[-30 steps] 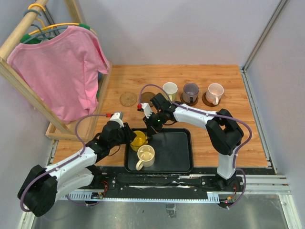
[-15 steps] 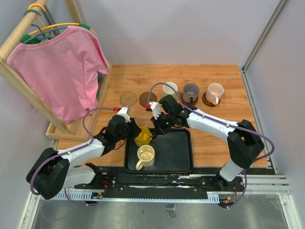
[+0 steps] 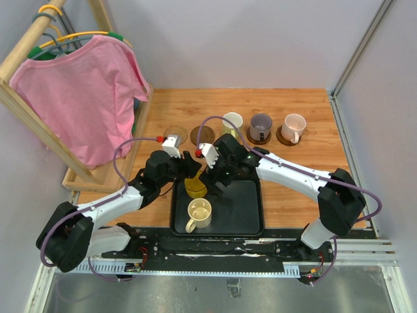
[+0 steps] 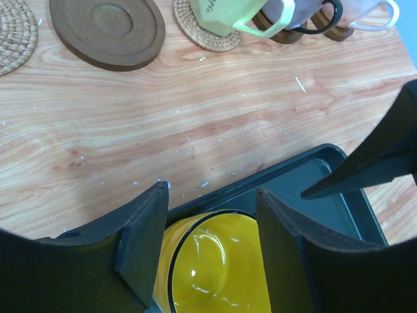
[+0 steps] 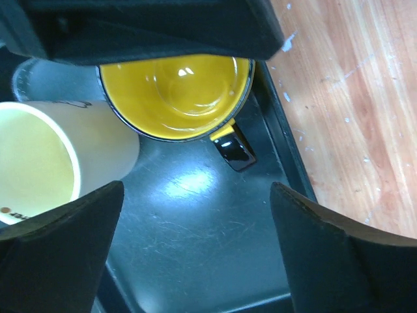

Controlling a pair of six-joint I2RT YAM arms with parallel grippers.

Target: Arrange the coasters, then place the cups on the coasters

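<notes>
- left end effector (image 4: 210, 195): flat black fingers flank the glossy round yellow mug (image 4: 215, 267); can't tell if they press it
- yellow mug sits in the smooth black rectangular tray (image 5: 215, 261), against the cream mug (image 5: 32, 156)
- right end effector (image 5: 195, 189): wide, over the tray

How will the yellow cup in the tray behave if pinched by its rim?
The yellow cup looks glazed and glossy, so a grip may slip on its rim. It seems rigid, probably breakable. In the smooth black tray, it may slide rather than tip when nudged.
</notes>
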